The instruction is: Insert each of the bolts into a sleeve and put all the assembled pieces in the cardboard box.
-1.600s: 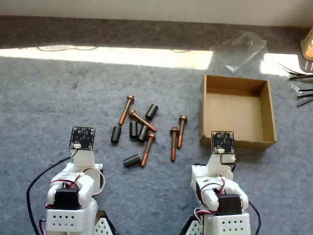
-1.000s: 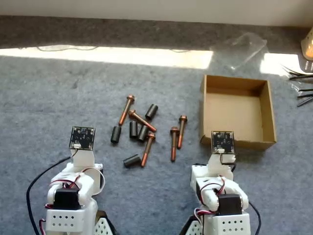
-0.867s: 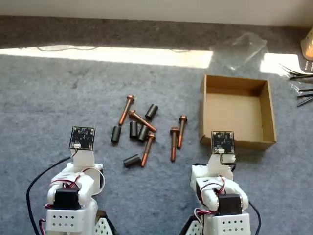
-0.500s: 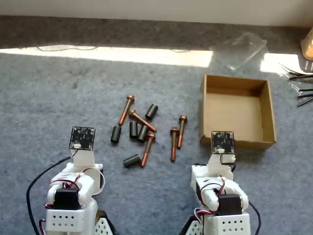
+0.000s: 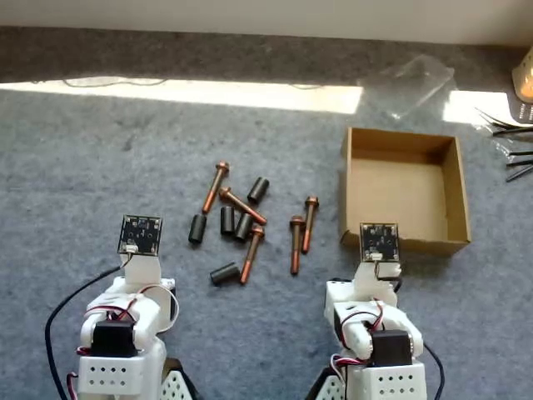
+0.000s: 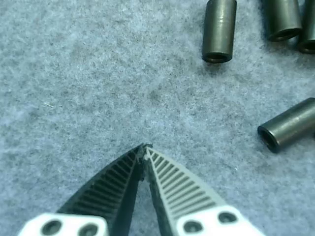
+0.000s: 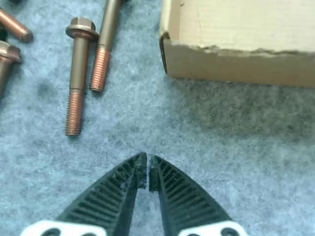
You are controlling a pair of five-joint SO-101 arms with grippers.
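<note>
Bolts [image 5: 296,244], copper-coloured w/ hex flange heads, five in all, lie loose on the grey felt-like table cover [image 5: 100,158] in the high view, among five short black cylindrical sleeves [image 5: 226,220]. No bolt is in a sleeve. Three bolts & all the sleeves cluster mid-table. Two bolts lie side by side nearer the open brown cardboard box [image 5: 400,137] at right, and every piece is outside it. A crumpled clear plastic bag [image 5: 412,79] lies beyond the box. The white left arm [image 5: 129,308] & right arm [image 5: 371,321] sit at the near edge. Left wrist view: left gripper [image 6: 145,150] is over bare cover, ribbed fingers clenched tip to tip on nothing. One sleeve [image 6: 288,124] lies near but apart from it, three others farther off. Right wrist view: right gripper [image 7: 147,162] is likewise pinched closed, holding nothing. The bolt pair [image 7: 78,73] lies ahead, threaded ends toward the gripper, beside the box's near wall [image 7: 236,64].
</note>
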